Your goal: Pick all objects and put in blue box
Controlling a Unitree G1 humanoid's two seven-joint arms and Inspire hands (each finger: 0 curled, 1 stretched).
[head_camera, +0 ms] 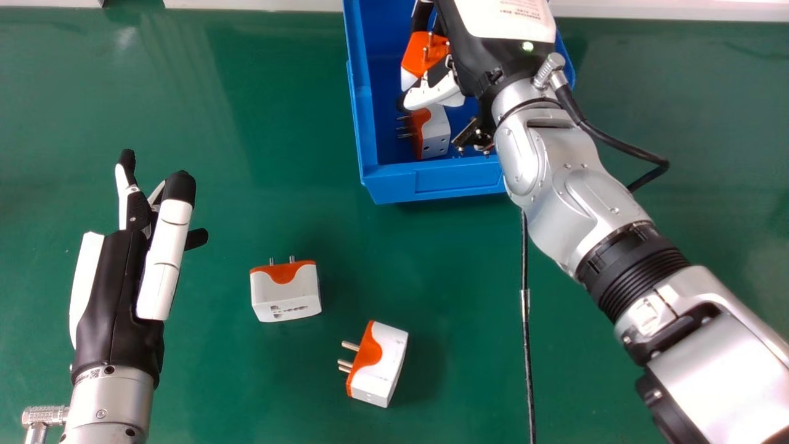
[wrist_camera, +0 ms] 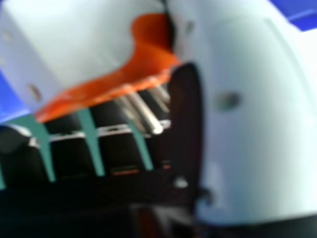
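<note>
Fingers (head_camera: 421, 17) of the right hand (head_camera: 481, 61) pinched a boxy, metal-pinned adapter (head_camera: 414, 54) over the smooth blue box (head_camera: 431, 182) holding another adapter (head_camera: 437, 132); third (head_camera: 285, 299) and fourth adapters (head_camera: 380, 364) lay on the glossy table (head_camera: 246, 382), near the loose-fingered left hand (head_camera: 114, 283).

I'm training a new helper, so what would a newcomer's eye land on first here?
Probably the silver right arm slanting across the head view's right side, its right hand holding an orange-and-white adapter over the bright blue box. Next, two similar adapters, one nearer the left hand, the other nearer the view's bottom edge, on the green table.
</note>
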